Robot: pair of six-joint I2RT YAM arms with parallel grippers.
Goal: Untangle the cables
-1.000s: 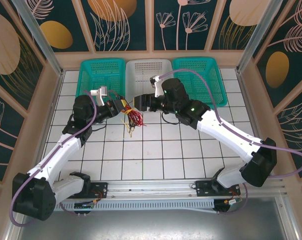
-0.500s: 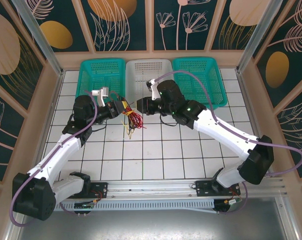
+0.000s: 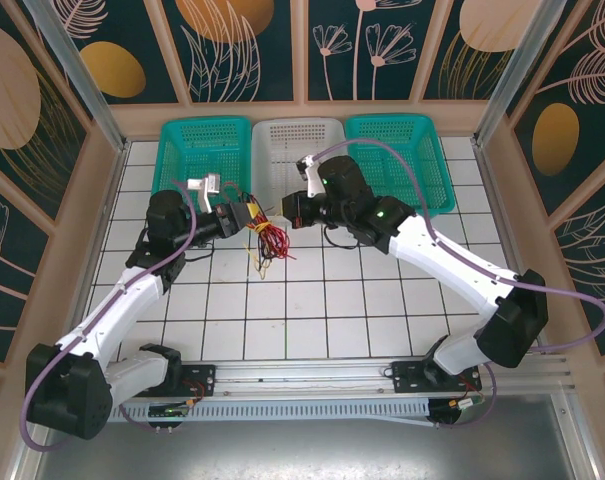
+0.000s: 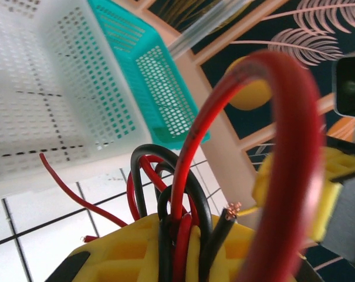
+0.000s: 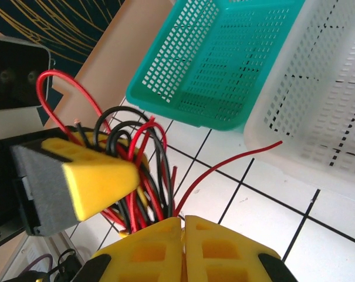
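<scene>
The tiled table [image 3: 312, 320] has open squares across the lower half of the top view. Three baskets [image 3: 300, 145] line its upper edge. The left gripper [image 3: 242, 213] is clamped on the cables [image 3: 266, 240] at upper centre. The right gripper [image 3: 282, 208], pads pressed together, meets the bundle, and whether it pinches a strand is unclear.

Mid-table: cables [image 3: 265, 238] strung btwn left gripper [image 3: 244, 214] and right gripper [image 3: 285, 207]; no passage thru that gap. Far edge blocked by left teal basket [image 3: 204, 150], white basket [image 3: 300, 145], right teal basket [image 3: 402, 150], side by side. Near half of table [image 3: 312, 320] open btwn left arm [image 3: 122, 300] and right arm [image 3: 452, 265].
</scene>
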